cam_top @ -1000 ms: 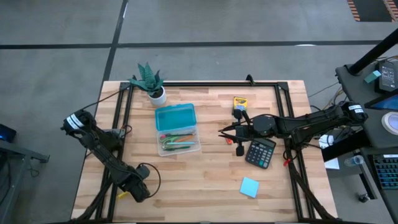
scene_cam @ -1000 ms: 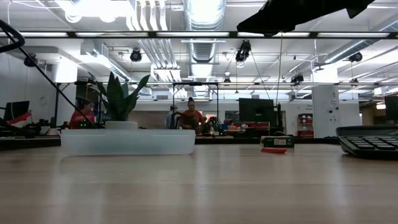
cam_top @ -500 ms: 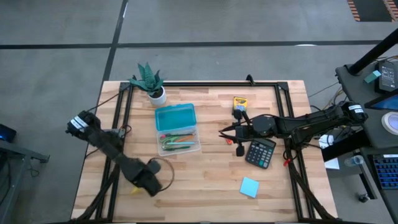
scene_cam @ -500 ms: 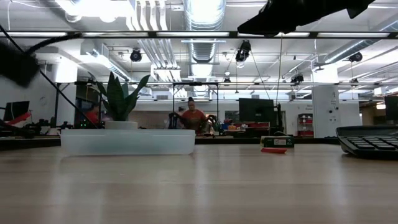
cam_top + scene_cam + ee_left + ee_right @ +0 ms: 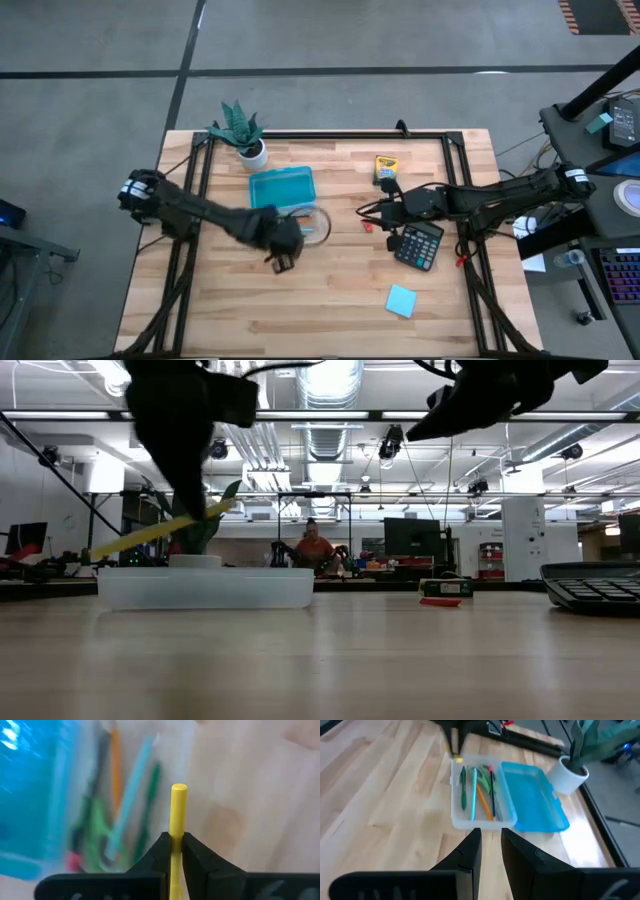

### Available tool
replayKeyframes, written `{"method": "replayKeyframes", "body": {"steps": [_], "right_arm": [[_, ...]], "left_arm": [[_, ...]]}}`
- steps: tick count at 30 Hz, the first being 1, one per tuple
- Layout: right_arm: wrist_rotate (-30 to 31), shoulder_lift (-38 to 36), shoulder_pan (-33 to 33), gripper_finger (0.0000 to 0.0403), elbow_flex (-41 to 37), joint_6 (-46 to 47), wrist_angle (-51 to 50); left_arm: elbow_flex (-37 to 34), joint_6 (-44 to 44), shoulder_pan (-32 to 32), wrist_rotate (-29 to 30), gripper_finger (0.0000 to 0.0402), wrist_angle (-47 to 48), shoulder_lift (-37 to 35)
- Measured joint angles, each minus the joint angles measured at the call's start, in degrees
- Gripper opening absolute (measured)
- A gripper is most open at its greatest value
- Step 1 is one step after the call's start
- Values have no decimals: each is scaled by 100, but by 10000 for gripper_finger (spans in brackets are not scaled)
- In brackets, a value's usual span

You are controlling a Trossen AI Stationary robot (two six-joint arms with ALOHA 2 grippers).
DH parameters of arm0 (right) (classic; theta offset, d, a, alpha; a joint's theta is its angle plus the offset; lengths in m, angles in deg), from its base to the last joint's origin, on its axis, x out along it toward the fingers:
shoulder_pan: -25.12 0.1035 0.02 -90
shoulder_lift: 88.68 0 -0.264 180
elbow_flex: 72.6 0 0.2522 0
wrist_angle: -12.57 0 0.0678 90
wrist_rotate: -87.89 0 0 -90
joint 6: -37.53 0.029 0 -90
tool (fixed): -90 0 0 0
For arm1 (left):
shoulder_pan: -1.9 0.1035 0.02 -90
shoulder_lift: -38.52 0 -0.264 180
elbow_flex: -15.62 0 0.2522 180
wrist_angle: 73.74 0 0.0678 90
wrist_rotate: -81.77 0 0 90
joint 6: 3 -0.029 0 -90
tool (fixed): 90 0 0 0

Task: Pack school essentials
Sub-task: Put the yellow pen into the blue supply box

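Change: left gripper [image 5: 283, 262] has swung in from the table's near-left corner to the clear case [image 5: 300, 229]; jaws clenched on a yellow pencil [image 5: 177, 815] (above the case's pens).
Right gripper [image 5: 368, 213]: barely moved beside the calculator [image 5: 418, 246]; jaws nearly closed, empty.
Surface: wooden table [image 5: 330, 300]; blue sticky pad [image 5: 401, 300]; crayon box [image 5: 385, 166]; potted plant [image 5: 240, 130].
Room: a person [image 5: 316, 547] at a bench beyond the table.

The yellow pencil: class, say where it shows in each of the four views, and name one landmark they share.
High view: not made out; left gripper hides it.
Low view: yellow pencil slants at upper left, above the case.
Left wrist view: centre, clamped between the fingers.
Right wrist view: a yellow tip at the case's far edge.
Shared landmark: the clear case with its blue lid.
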Motion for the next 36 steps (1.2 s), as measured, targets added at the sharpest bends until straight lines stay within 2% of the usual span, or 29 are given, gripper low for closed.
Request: {"method": "replayKeyframes", "body": {"steps": [5, 10, 20, 36], "right_arm": [[-2, -392, 0, 63, -18, 353, -525], [-2, -706, 0, 63, -143, 577, -737], [-2, -1039, 0, 63, -396, 783, -736], [-2, -1051, 0, 63, -434, 906, -743]], "left_arm": [[31, -1162, 771, 235, 8, -106, 0], [-24, -2041, 1319, 246, 8, -697, 0], [-339, -3353, 1597, 274, 8, -1093, -2], [-731, -3385, 1601, 375, 12, -1556, 33]]}}
